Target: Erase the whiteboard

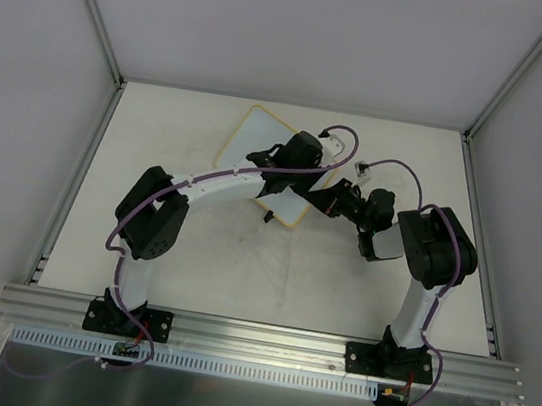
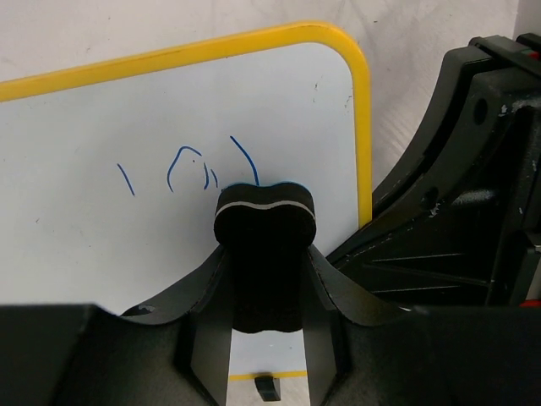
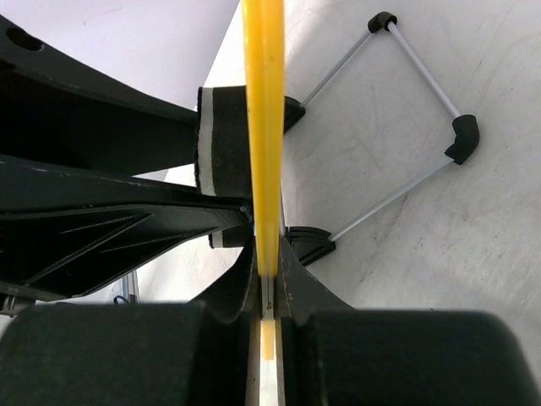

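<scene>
The whiteboard, white with a yellow rim, lies tilted at the table's far middle. In the left wrist view its face carries faint blue marks. My left gripper is shut on a black eraser block whose end presses the board next to the blue marks. My right gripper is shut on the board's yellow edge, seen end-on. The eraser also shows in the right wrist view, against the board's left face. In the top view both grippers meet at the board's right side.
A wire stand with black corner feet lies on the table right of the board's edge. A small black clip foot sits at the board's near rim. Metal frame posts border the table.
</scene>
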Robot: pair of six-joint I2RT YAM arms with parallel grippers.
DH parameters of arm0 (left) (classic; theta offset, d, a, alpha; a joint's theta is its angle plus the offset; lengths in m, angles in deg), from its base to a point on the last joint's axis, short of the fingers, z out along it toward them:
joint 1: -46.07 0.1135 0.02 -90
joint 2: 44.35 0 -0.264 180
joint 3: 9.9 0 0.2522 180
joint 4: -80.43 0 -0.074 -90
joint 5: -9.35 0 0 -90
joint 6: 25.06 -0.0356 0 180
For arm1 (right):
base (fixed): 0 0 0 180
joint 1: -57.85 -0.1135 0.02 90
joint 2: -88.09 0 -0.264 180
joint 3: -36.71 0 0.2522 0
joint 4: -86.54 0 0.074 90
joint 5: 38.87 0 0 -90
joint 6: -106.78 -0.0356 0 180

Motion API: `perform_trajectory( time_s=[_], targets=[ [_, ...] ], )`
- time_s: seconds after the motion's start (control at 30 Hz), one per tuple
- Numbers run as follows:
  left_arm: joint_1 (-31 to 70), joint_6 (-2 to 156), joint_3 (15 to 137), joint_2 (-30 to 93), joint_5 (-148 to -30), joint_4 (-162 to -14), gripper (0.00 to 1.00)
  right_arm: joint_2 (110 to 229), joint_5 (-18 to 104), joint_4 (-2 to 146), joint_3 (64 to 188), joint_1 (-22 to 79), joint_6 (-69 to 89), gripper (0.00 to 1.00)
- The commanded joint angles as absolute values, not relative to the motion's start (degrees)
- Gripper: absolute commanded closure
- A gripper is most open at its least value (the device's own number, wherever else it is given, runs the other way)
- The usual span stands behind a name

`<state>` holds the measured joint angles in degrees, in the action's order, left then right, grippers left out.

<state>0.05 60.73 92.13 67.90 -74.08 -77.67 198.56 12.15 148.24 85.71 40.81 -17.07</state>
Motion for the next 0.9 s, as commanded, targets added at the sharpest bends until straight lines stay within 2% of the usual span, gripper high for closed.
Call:
perform_trajectory(
  time_s=[0.0, 0.47, 0.87],
  targets=[
    [0.4, 60.6, 95.2, 70.3, -76.4, -77.5, 1.00, 197.5, 11.5, 160.6, 86.3, 40.1, -16.8, 1.00],
    [12.1, 75.6, 96.7, 72.2, -74.8, -76.7, 1.00, 197.4, 11.5, 160.6, 86.4, 40.1, -16.8, 1.00],
    [13.9, 78.7, 96.7, 72.0, -73.4, -75.3, 1.00, 197.4, 11.5, 160.6, 86.4, 40.1, -16.7, 1.00]
  ],
)
